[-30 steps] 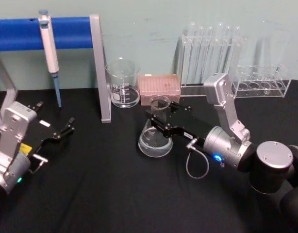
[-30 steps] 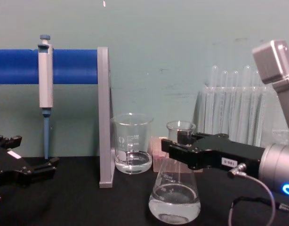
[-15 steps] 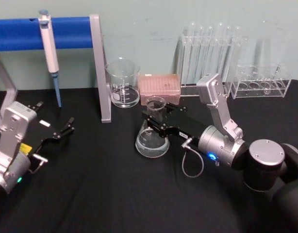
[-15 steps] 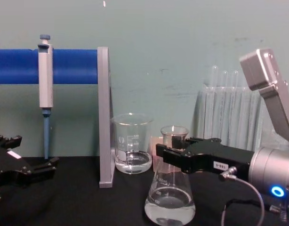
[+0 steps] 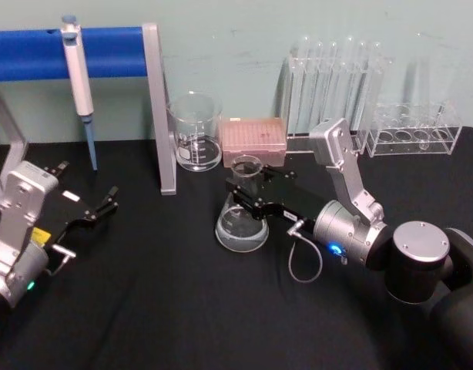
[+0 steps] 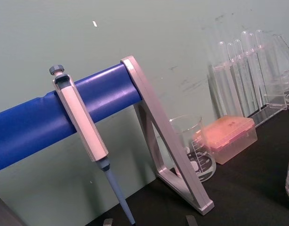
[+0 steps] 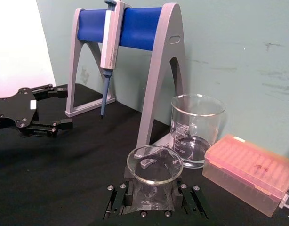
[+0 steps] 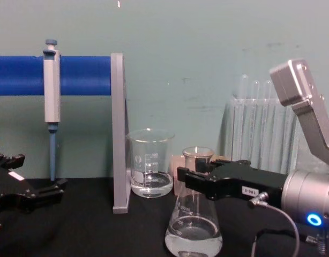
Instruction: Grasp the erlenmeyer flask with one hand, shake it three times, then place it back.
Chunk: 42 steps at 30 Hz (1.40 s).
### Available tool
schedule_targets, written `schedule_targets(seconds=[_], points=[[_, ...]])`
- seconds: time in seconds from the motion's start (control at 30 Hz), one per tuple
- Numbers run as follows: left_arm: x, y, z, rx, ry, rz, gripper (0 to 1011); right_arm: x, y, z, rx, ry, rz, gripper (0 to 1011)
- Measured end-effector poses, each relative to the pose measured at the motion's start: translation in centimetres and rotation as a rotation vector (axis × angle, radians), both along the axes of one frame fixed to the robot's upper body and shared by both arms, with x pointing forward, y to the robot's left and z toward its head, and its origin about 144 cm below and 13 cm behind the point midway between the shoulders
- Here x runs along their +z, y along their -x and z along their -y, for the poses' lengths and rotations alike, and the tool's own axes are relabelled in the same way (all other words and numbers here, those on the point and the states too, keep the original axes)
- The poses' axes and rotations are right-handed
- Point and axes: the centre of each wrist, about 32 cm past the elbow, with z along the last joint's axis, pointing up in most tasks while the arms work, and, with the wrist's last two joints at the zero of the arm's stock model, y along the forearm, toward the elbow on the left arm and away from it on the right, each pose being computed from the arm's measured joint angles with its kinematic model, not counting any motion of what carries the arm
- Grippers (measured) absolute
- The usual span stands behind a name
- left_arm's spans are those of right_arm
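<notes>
At the left edge of the black bench (image 5: 144,308), the left hand (image 5: 98,210) rests with its fingers spread apart, near a pipette (image 5: 77,73) hanging on a blue-barred stand (image 5: 155,108). A glass beaker (image 5: 195,131) and a pink tip box (image 5: 254,136) sit mid-bench. Just in front of them, the right hand (image 5: 249,193) is clamped on the neck of the erlenmeyer flask (image 5: 242,225), upright with clear liquid in its base. Test tubes (image 5: 337,85) line the back right.
</notes>
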Motion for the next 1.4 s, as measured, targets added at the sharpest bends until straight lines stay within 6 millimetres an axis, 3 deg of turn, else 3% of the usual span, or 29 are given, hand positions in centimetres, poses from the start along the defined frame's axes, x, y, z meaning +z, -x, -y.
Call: schedule_targets(seconds=[0.9, 1.13, 1.4], points=[[0.00, 0.00, 0.00, 0.000, 0.000, 0.000, 1001, -0.12, 0.06, 0.04, -0.008, 0.011, -0.010, 470], [0.00, 0.00, 0.00, 0.000, 0.000, 0.000, 1001, -0.17, 0.07, 0.08, -0.009, 0.014, -0.014, 717], [0.00, 0.00, 0.00, 0.000, 0.000, 0.000, 1001, -0.16, 0.06, 0.07, -0.009, 0.013, -0.013, 930]])
